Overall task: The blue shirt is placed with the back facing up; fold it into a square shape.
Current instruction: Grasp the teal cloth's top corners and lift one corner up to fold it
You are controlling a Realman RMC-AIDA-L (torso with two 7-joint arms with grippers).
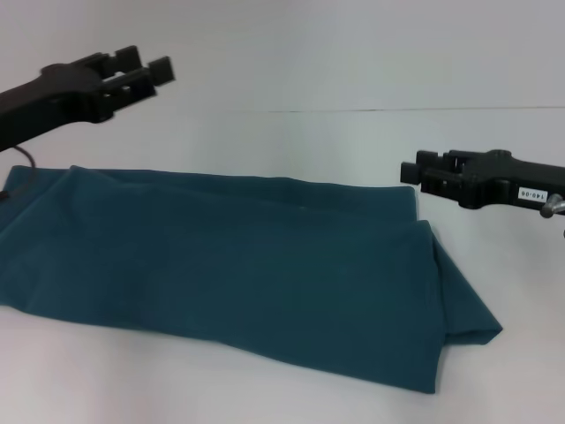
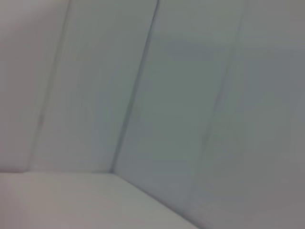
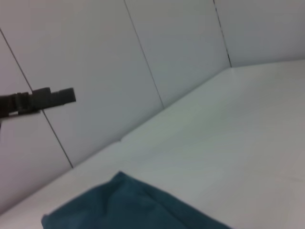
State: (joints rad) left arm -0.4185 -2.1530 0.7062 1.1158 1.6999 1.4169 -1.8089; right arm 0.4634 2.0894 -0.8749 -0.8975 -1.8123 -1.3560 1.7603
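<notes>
Blue shirt [image 1: 229,265] is lying folded into a long band across the white counter [image 1: 353,141], plain side showing. Left claw [image 1: 146,71] is hovering above its far left end, fingers seemingly parted widely. Right claw [image 1: 410,172] is hanging near its right end, partly open and empty.

One blue shirt [image 1: 229,265] is counted, lying as a single folded piece on one white table [image 1: 265,397]. Two grippers are seen in the head view: one left gripper [image 1: 150,72] and one right gripper [image 1: 411,174]. Two fingers are made out on the left gripper. In the right wrist view, one corner of the shirt [image 3: 128,205] and one gripper farther off [image 3: 66,95] are shown. Several wall panels [image 2: 190,95] are visible in the left wrist view.
</notes>
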